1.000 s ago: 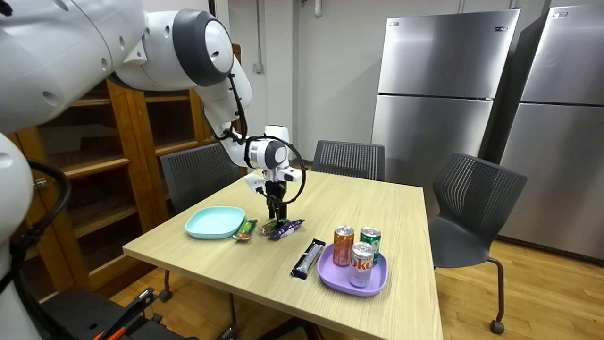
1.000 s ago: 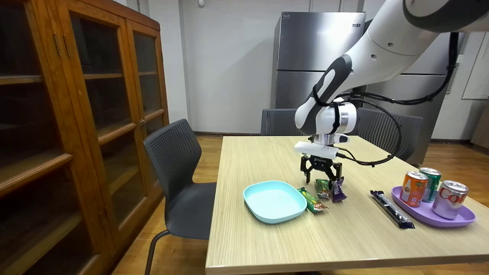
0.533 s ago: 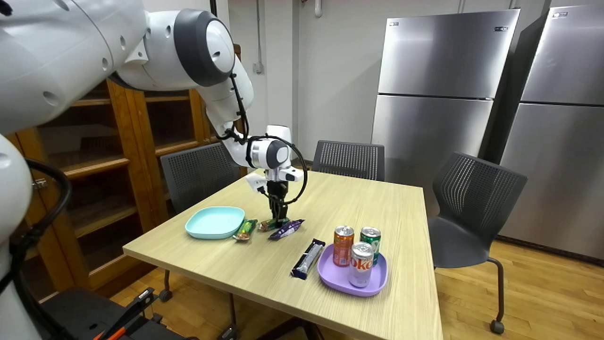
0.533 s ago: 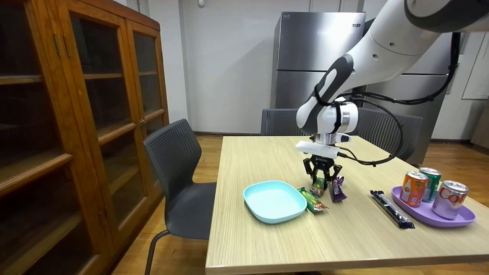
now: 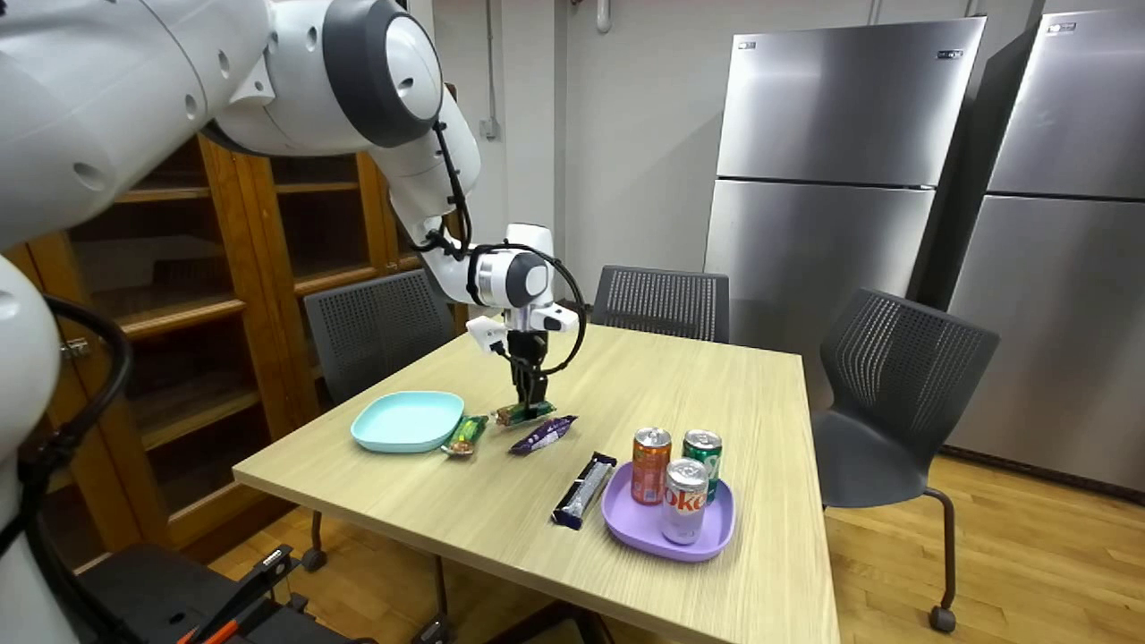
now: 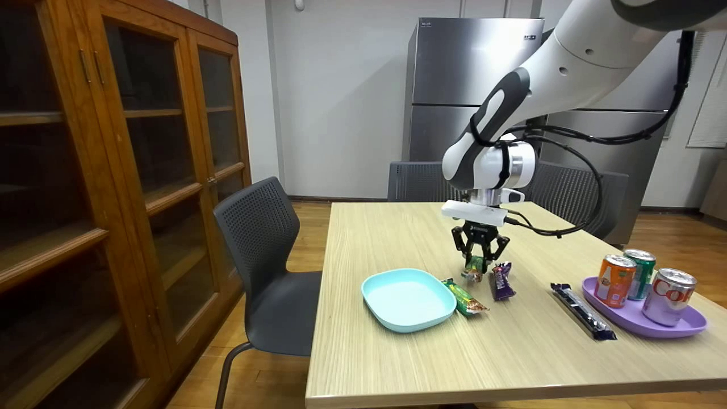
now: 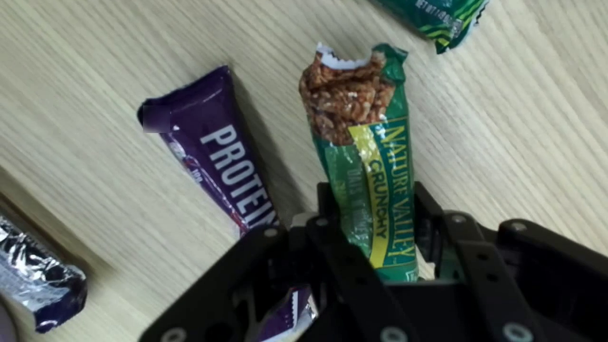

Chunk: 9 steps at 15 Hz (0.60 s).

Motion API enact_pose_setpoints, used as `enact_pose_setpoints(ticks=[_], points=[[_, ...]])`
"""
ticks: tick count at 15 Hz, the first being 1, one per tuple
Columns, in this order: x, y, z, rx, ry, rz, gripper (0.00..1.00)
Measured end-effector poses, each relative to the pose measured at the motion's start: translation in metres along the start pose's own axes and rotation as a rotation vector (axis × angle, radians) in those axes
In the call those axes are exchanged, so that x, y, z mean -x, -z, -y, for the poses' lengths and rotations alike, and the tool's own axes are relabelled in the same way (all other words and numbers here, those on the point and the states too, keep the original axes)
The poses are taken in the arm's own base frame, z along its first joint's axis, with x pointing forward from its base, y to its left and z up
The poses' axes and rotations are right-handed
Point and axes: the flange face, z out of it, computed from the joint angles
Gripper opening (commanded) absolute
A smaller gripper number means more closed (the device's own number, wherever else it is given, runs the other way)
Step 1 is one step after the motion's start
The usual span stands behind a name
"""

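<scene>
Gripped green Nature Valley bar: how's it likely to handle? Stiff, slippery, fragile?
Probably fairly stiff: the green bar shows no obvious bend beyond the fingers. Its shiny wrapper might slip. It could crumble if squeezed hard, since it's marked CRUNCHY.

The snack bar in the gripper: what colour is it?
The snack bar is mostly green, with a yellow stripe and brown picture; clearest in the wrist view.

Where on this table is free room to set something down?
Free: the table between gripper and far chair; also between turquoise plate and near edge. Crowded: around the Nature Valley bar and the Protein bar; the purple tray with three soda cans.
</scene>
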Motion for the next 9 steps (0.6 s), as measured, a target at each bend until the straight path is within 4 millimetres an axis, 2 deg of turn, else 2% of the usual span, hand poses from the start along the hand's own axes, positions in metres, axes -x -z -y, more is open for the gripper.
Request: enact_pose_setpoints(ticks=[3,5,9], points=[[0.005,0.022,-0.001,-0.011,0.02,-0.006,0.16],[0.016,0.034,-0.001,-0.014,0.041,-0.001,0.16],[0.06,0.046,0.009,-0.002,0.111,0.025,0.16]])
